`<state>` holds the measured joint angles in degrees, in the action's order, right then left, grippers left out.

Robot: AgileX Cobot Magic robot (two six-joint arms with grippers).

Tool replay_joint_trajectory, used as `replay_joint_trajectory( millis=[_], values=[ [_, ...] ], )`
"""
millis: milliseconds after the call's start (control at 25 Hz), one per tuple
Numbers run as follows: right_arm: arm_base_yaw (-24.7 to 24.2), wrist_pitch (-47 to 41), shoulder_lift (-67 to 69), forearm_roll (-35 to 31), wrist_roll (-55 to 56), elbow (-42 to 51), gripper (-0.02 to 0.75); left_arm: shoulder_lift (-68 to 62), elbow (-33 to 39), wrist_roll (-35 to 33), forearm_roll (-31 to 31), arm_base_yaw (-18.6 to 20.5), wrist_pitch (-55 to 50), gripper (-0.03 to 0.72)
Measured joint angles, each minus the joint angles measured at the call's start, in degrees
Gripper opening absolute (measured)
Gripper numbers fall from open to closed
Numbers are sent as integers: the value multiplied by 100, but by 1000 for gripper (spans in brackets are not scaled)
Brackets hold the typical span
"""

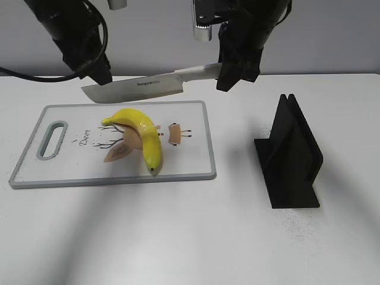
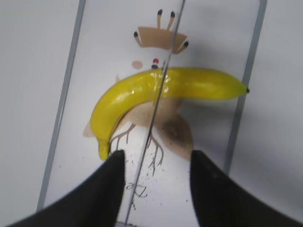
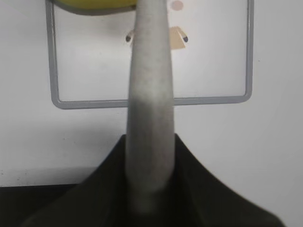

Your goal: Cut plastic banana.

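Observation:
A yellow plastic banana (image 1: 142,127) lies on a white cutting board (image 1: 190,160) with a grey rim. My right gripper (image 1: 234,74) is shut on the grey handle of a kitchen knife (image 1: 142,88) and holds it level in the air above the banana, blade pointing left. My left gripper (image 1: 100,74) hangs just above the blade's tip. In the left wrist view its fingers (image 2: 156,163) are apart, and the blade (image 2: 150,124) shows as a thin line between them, crossing the banana (image 2: 199,85). In the right wrist view the handle (image 3: 150,85) fills the jaws (image 3: 150,156).
A black knife stand (image 1: 291,154) stands on the white table to the right of the board. The board has a handle slot (image 1: 51,139) at its left end and a deer drawing under the banana.

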<state>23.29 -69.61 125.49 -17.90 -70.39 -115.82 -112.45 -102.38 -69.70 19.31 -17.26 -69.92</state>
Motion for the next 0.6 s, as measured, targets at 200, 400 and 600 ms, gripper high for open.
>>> replay_joint_trajectory(
  millis=[200, 400, 600],
  values=[
    [-16, -7, 0, 36, 14, 0, 190, 22, -1, 165, 443, 5, 0, 623],
    [-16, -7, 0, 31, 27, 0, 190, 205, -6, 1049, 40, 11, 84, 639],
    [-16, -13, -72, 37, 646, 0, 190, 588, -11, 3495, -1470, 11, 235, 628]
  ],
)
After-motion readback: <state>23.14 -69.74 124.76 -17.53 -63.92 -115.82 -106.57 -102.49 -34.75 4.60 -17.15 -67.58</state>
